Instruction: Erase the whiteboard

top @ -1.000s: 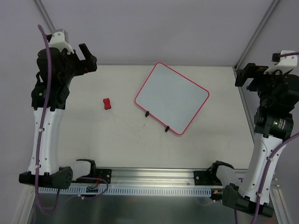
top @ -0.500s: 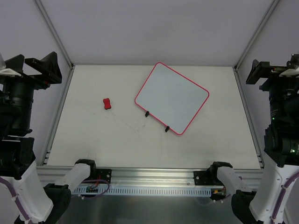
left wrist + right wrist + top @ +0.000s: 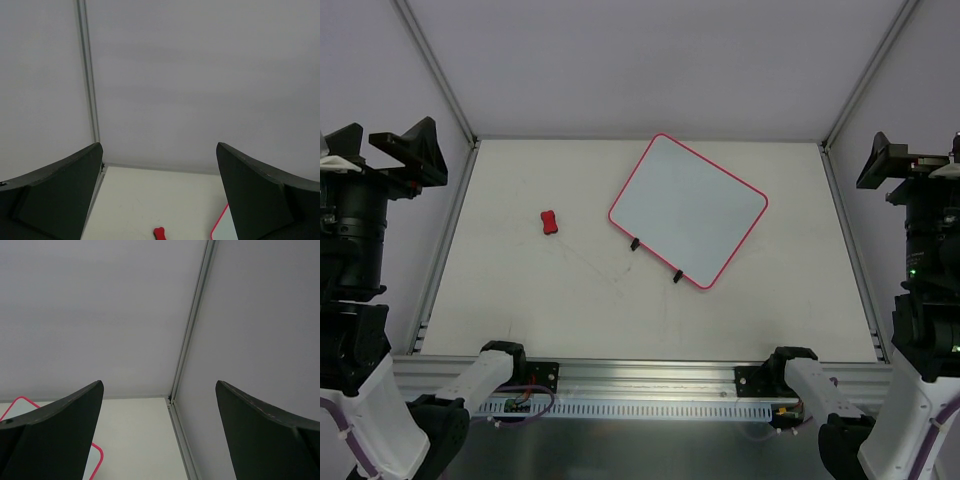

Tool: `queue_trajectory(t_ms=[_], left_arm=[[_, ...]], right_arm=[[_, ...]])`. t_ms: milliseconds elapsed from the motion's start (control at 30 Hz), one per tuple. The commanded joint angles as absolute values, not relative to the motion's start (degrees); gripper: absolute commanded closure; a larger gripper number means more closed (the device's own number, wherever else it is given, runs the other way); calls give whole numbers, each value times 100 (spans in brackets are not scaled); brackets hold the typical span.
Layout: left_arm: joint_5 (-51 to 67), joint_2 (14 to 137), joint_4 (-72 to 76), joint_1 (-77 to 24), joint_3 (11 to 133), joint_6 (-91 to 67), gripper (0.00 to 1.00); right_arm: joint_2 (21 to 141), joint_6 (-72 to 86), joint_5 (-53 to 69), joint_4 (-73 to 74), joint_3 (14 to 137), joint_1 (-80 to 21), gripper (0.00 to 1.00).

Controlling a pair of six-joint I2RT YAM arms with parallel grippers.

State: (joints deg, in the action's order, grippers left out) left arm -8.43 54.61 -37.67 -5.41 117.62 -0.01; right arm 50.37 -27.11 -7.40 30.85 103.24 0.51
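On pale desk (image 3: 770, 310), flat white rectangular board w/ thin red-pink frame (image 3: 688, 210) lay blank; small red bone-shaped eraser (image 3: 550, 222) sat at its 9 o'clock. L tool (image 3: 159, 152) & R tool (image 3: 159, 390) gaped, empty.

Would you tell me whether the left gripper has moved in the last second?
Yes: the left gripper swung leftward, from over the table to outside its rail.

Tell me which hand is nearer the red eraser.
Left. The left hand sits off the table's left edge, on the eraser's side. The right hand sits off the opposite edge, with the whiteboard between it and the eraser.
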Motion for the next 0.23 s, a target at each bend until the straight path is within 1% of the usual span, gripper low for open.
queue_trajectory(t_ms=[0, 200], left_arm=[[-1098, 5449, -3718, -633, 11892, 141, 1], [-1257, 5511, -3726, -668, 11892, 193, 1]], right_arm=[[5001, -2830, -844, 2901, 10424, 9, 1], [5010, -2830, -773, 2821, 10389, 9, 1]])
